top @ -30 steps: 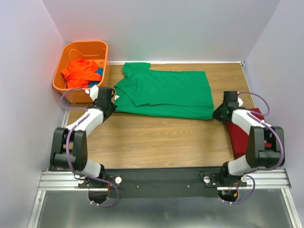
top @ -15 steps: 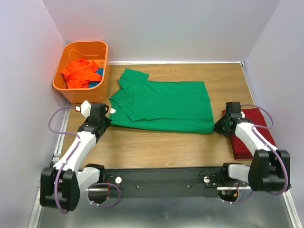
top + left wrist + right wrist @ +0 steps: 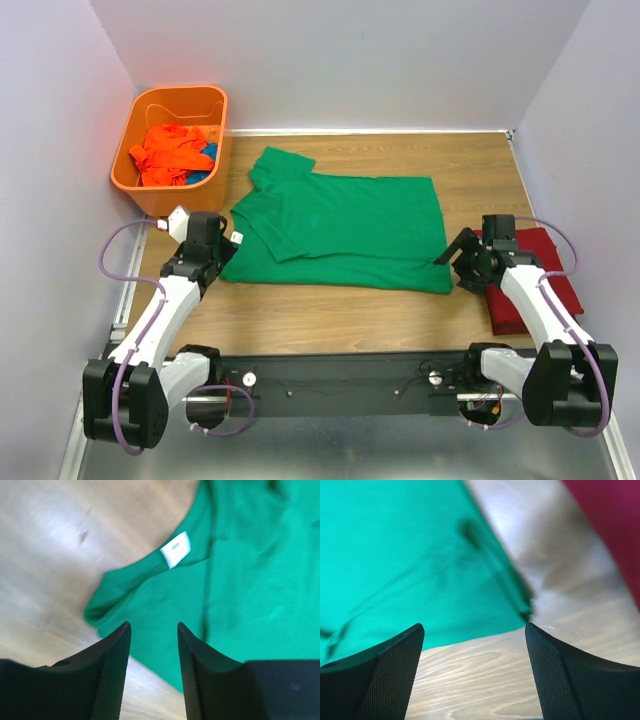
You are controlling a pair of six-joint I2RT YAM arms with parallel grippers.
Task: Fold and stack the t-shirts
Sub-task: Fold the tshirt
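top external: green t-shirt point(image 3: 340, 225) between left gripper point(image 3: 217, 260) and right gripper point(image 3: 461, 264), both spread, empty.

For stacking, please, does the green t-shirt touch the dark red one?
Apart: right wrist view shows table between green t-shirt and dark red t-shirt.

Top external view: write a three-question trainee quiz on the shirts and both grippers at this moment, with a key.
1. True or false: the left gripper and the right gripper are both open and hold nothing.
2. What lies spread on the table between them? A. the green t-shirt; B. a towel; C. a bag.
3. Where is the orange t-shirt?
Key: 1 true; 2 A; 3 in the orange basket.
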